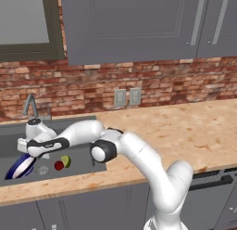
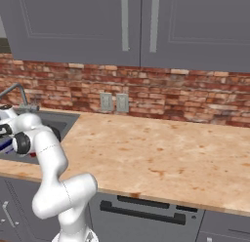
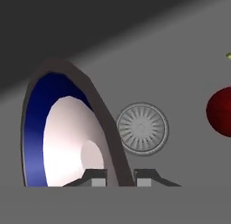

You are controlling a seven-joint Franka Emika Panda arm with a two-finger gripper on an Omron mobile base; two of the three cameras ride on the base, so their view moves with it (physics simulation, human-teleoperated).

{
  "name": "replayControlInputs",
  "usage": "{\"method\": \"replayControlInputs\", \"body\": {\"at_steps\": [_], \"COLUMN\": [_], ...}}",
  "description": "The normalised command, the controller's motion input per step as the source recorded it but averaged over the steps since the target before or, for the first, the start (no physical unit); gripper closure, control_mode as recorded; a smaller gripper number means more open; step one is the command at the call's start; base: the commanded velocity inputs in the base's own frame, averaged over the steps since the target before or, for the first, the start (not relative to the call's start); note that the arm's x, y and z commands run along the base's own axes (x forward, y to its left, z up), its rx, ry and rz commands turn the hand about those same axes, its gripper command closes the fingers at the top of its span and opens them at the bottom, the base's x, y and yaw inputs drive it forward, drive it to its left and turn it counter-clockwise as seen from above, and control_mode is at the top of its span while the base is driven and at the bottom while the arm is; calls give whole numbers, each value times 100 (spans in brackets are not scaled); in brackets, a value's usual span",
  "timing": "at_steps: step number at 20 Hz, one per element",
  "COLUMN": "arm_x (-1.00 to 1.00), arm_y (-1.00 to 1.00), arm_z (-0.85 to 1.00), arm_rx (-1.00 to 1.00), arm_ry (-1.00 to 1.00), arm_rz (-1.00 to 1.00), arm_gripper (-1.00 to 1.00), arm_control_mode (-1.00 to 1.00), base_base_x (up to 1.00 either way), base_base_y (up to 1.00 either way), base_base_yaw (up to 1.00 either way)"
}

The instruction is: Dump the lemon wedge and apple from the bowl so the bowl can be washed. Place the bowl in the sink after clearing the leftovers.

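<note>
The bowl (image 1: 21,166), dark blue outside and white inside, stands tilted on edge in the left part of the sink (image 1: 11,145). My gripper (image 1: 28,157) reaches down into the basin from the right. In the hand view its two fingertips (image 3: 98,177) sit on either side of the bowl's (image 3: 58,133) grey rim, shut on it. The red apple (image 1: 59,165) and the yellow-green lemon wedge (image 1: 67,160) lie side by side on the sink floor, right of the bowl. The hand view shows the apple (image 3: 221,111) at the right edge and a sliver of the wedge (image 3: 228,56) above it.
The round metal drain (image 3: 142,128) lies just behind the bowl's rim, between bowl and apple. The faucet (image 1: 30,106) rises at the back of the sink. A wide wooden counter (image 1: 185,131) stretches to the right, with a brick wall and outlets (image 1: 127,97) behind.
</note>
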Motion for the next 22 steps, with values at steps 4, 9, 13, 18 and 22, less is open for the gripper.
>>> {"method": "replayControlInputs", "body": {"at_steps": [4, 9, 13, 18, 22], "arm_x": [-17, -35, -40, -52, -74], "arm_y": [-9, -20, -21, -69, -100], "arm_z": [-14, -4, 5, 43, 41], "arm_rx": [-2, -2, -2, 0, 2], "arm_ry": [0, -3, -7, -9, -15], "arm_rz": [0, 0, -2, -4, 0], "arm_gripper": [100, -100, -100, -100, -100], "arm_control_mode": [-100, -100, -100, -100, -100], "base_base_x": [0, 0, 0, 0, 0], "base_base_y": [0, 0, 0, 0, 0], "base_base_yaw": [0, 0, 0, 0, 0]}}
